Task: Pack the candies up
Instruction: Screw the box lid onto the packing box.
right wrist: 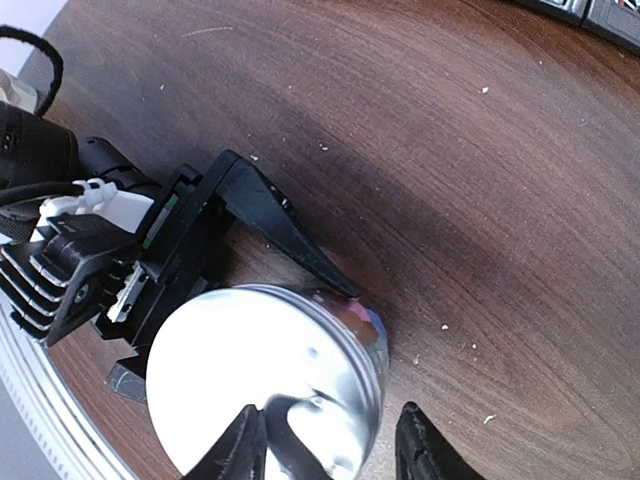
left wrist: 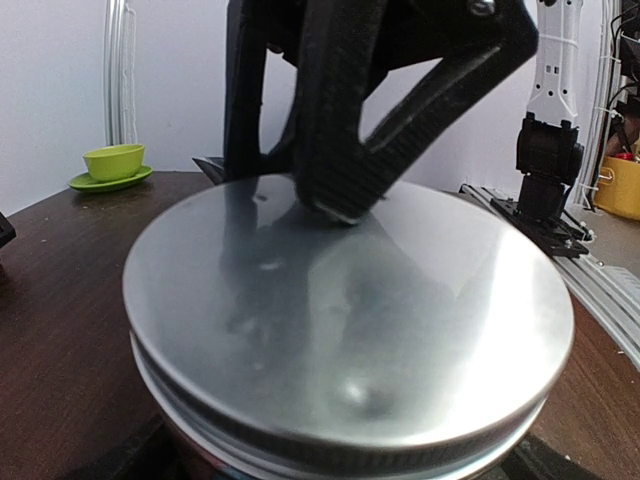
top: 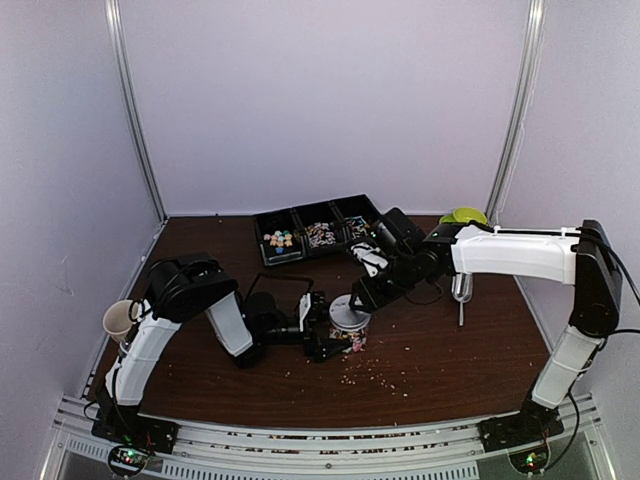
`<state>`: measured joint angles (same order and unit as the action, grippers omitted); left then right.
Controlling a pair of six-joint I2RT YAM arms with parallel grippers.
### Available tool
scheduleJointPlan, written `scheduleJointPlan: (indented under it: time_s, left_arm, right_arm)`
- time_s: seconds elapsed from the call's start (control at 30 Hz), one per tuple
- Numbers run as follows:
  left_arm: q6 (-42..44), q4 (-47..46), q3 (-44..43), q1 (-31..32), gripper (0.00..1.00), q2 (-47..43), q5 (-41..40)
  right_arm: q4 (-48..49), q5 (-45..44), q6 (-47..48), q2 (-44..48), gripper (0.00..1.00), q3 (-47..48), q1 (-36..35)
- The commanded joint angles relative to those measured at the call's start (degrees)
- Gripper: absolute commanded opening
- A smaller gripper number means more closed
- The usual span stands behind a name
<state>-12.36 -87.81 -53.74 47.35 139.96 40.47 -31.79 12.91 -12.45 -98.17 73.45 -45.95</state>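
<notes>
Top view: at mid-frame a round clear jar (top: 352, 340) with a silver metal lid (top: 349, 318) stands on the dark wooden desk (top: 450, 350); the left hand (top: 338, 338) straddles the jar, fingers spread wide and pressed to its sides; the right hand (top: 357, 300) sits over the lid; pastel and red-marked white candies (top: 279, 240) lie in a black compartment tray (top: 299, 232) at upper centre.

Left wrist view: one right fingertip (left wrist: 340, 195) touches the lid (left wrist: 350, 320); a lime-green cup (left wrist: 113, 160) stands at far left.

Right wrist view: the right hand (right wrist: 330, 450) is partly open and grips nothing, with one finger over the lid and the other past its edge.
</notes>
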Motion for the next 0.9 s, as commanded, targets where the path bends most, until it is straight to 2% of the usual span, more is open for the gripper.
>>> scheduleJointPlan:
  time_s: [0.0,0.33,0.5,0.67,0.87]
  left_arm:
    - [-0.2,4.5,1.4,-1.1,0.94,4.8,1.5]
    - [-0.3,4.5,1.2,-1.1,0.94,4.8,1.6]
    - [-0.2,4.7,1.1,-1.1,0.94,4.9,1.6]
    - [-0.3,5.1,0.7,-1.1,0.94,5.0,1.8]
    - [-0.3,5.3,0.6,-1.1,0.94,5.0,2.0]
  right_arm:
    - [2.3,4.4,-2.1,2.4,0.42,-3.2,2.9]
    - [4.7,9.7,-3.1,0.9,0.17,-5.6,4.2]
    - [4.5,10.0,-2.6,1.3,0.21,-5.7,4.2]
    - [2.2,11.0,-0.9,0.3,0.27,-1.4,4.2]
    - [2.5,13.5,-0.3,-3.3,0.26,1.9,5.0]
